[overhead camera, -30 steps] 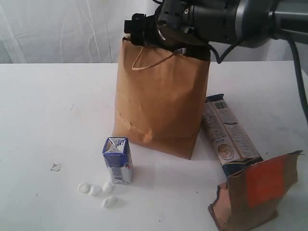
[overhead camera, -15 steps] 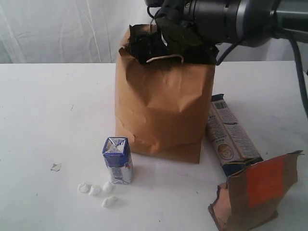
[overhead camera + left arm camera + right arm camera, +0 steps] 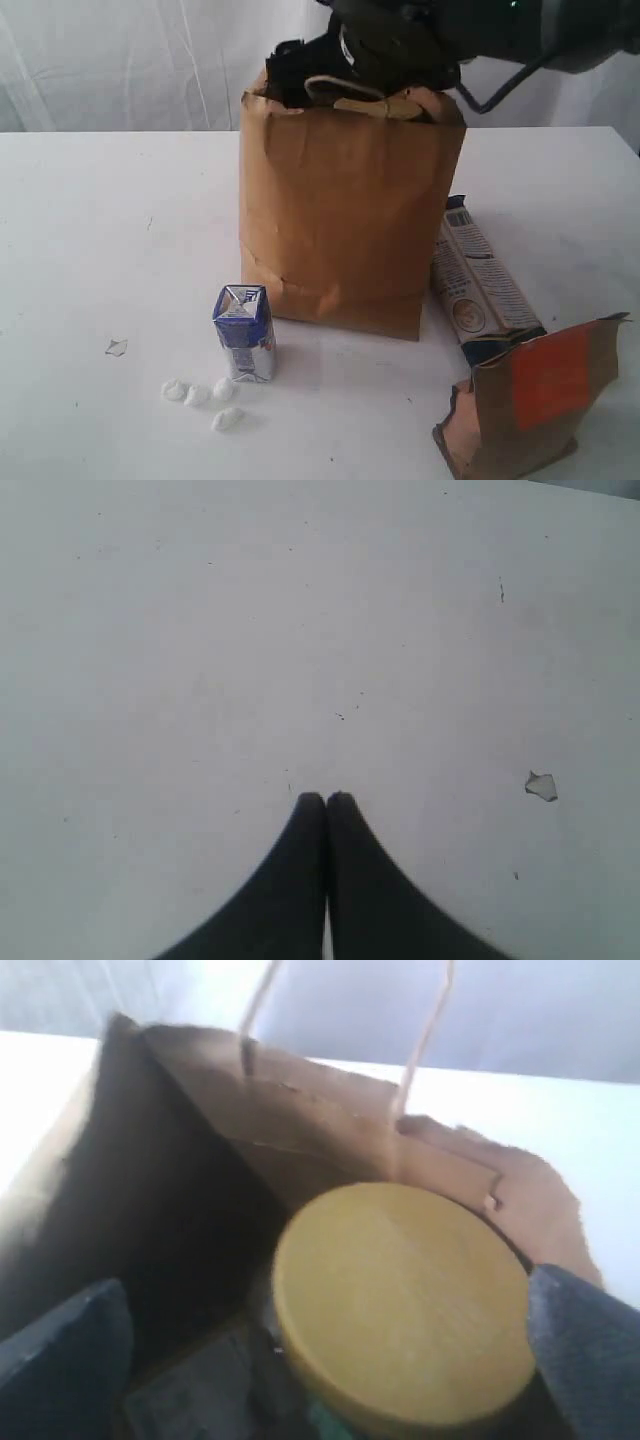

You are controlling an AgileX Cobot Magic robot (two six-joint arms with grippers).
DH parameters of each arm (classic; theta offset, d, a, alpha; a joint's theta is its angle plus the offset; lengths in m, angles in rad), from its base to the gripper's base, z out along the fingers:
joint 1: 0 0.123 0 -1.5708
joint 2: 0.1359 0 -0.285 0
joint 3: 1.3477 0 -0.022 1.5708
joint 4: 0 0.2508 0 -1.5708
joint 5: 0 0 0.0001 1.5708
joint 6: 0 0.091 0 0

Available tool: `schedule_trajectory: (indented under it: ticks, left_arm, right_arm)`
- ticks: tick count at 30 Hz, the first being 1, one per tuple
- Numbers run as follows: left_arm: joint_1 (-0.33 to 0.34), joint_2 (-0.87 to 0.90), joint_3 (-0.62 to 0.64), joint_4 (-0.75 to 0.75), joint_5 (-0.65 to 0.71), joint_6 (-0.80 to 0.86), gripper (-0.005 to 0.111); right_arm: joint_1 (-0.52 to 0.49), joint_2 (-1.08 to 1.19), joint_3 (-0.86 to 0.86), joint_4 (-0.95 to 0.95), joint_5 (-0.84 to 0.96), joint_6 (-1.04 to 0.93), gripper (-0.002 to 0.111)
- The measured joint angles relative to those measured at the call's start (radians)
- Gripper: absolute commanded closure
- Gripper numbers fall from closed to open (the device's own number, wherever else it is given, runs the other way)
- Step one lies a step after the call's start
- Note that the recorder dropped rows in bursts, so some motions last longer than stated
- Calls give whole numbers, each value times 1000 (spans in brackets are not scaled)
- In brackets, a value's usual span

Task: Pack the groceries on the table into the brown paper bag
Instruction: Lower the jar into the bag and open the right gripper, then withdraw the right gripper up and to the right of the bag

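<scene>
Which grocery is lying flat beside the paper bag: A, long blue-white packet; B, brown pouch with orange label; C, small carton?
A: the long blue-white packet lies flat by the brown paper bag, while the small carton and brown pouch stand upright.

Robot test bench, lab-type setting; not a home or a shop.
- Plain white tabletop is seen filling the exterior view.
- White draped cloth backdrop is hung across 10 to 12 o'clock.
- Dark robot arm is seen entering from 1 o'clock.
- Groceries are set apart around a brown paper bag: small blue-white carton at 7 o'clock, brown pouch at 5 o'clock.
</scene>
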Motion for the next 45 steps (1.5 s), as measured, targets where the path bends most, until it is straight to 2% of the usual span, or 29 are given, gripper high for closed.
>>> schedule_trajectory:
  ticks: [8, 19, 24, 28, 33, 36, 41, 45]
  left_arm:
    - [0, 0, 0, 0, 0, 0, 107]
    - [0, 0, 0, 0, 0, 0, 107]
    - [0, 0, 0, 0, 0, 0, 107]
    - [0, 0, 0, 0, 0, 0, 107]
    - [0, 0, 0, 0, 0, 0, 107]
    - [0, 0, 0, 0, 0, 0, 107]
    - [0, 0, 0, 0, 0, 0, 107]
    - [0, 0, 0, 0, 0, 0, 107]
  right_arm:
    - [9, -63, 0, 0, -100, -19, 7]
    - [16, -69, 0, 0, -81, -19, 7]
    - [20, -116, 0, 67, -41, -25, 7]
    - [20, -185, 0, 125, 72, -151, 7]
    - [20, -284, 0, 174, 337, -458, 7]
    - [20, -338, 0, 197, 415, -617, 7]
    - [20, -408, 0, 244, 429, -680, 7]
    - [20, -439, 0, 211, 435, -684, 7]
